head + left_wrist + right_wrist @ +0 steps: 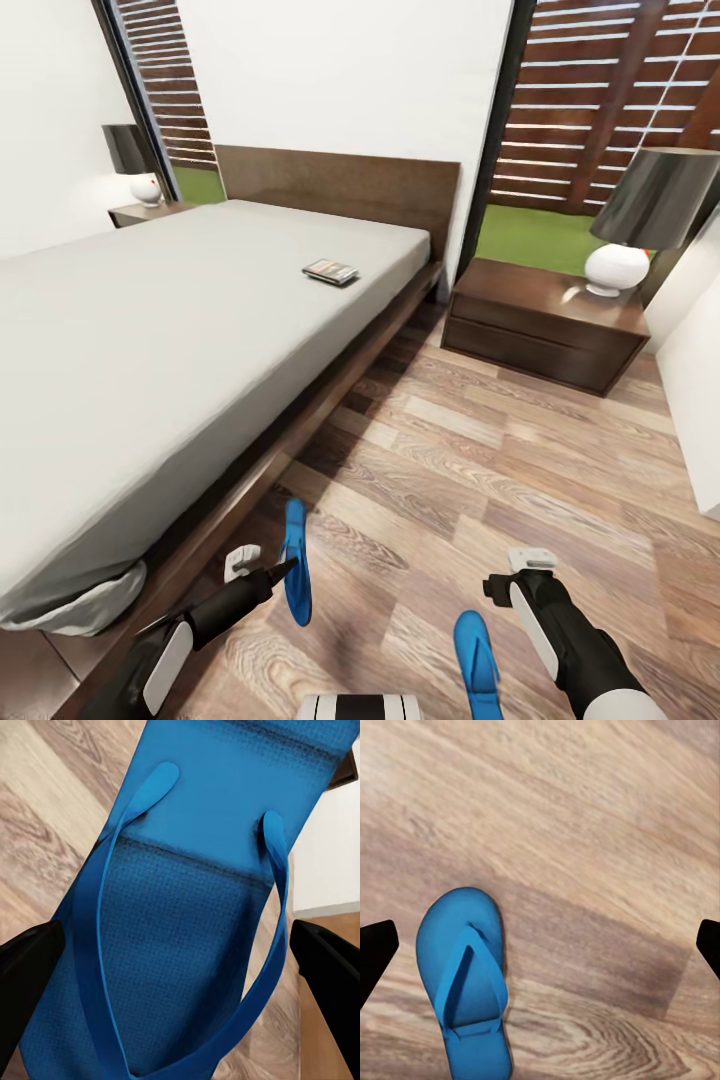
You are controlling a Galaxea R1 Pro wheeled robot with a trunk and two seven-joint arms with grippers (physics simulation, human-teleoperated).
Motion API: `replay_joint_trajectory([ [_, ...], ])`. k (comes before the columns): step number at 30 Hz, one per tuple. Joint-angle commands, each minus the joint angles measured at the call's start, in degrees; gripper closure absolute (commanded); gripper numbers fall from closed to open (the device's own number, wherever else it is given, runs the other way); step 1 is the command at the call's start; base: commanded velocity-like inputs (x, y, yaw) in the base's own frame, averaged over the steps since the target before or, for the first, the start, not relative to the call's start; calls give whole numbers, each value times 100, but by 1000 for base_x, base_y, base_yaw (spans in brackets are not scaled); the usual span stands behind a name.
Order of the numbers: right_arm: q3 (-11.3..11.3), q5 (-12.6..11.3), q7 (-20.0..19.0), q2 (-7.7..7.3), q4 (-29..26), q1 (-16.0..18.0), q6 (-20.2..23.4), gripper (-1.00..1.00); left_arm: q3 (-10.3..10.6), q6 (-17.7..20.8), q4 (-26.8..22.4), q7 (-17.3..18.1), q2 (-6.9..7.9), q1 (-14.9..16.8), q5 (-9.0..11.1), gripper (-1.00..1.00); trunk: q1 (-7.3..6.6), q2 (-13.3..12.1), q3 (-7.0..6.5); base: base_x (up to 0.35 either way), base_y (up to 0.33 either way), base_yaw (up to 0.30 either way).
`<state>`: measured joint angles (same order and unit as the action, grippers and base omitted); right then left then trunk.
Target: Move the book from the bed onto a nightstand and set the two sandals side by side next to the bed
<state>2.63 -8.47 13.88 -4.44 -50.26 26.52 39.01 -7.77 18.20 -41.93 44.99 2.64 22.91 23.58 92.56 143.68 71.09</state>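
My left gripper (pixel 272 577) is shut on one blue sandal (pixel 295 570), which it holds on edge just above the floor beside the bed (pixel 150 330). In the left wrist view that sandal (pixel 187 907) spans the gap between both black fingers (pixel 26 982). The other sandal (pixel 477 655) lies flat on the wood floor, and in the right wrist view this sandal (pixel 469 975) lies below my open right gripper (pixel 540 945). In the head view the right gripper (pixel 522 575) hangs just right of it. The book (pixel 330 271) rests on the mattress near the headboard. One nightstand (pixel 545 320) stands right of the bed, and another nightstand (pixel 150 212) stands at the far left.
A white-based lamp (pixel 620 265) with a dark shade stands on the right nightstand, and a similar lamp (pixel 140 170) stands on the left one. A white wall or cabinet face (pixel 695 400) borders the floor on the right. Wood floor (pixel 480 450) stretches between the bed and the nightstand.
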Motion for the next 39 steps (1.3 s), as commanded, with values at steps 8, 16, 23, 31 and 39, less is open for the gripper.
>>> replay_joint_trajectory([
  [8,27,-67,54,-5,-10,0,19,-100,-6,52,1,10,-1,3,41,100,4,4,49,0,0,26],
  [16,27,-67,54,-5,-10,-2,19,-100,-6,52,1,10,-1,3,41,100,25,15,226,0,0,0],
  [23,27,-66,54,-5,-10,1,19,-100,-6,52,1,10,-1,3,41,100,27,16,248,0,0,0],
  [31,27,-74,54,-5,-10,0,19,-100,-6,52,1,10,-1,3,41,100,27,16,254,0,0,54],
  [39,29,-74,54,-4,-10,-1,19,-100,-6,52,1,10,-1,3,41,100,27,16,283,0,0,233],
])
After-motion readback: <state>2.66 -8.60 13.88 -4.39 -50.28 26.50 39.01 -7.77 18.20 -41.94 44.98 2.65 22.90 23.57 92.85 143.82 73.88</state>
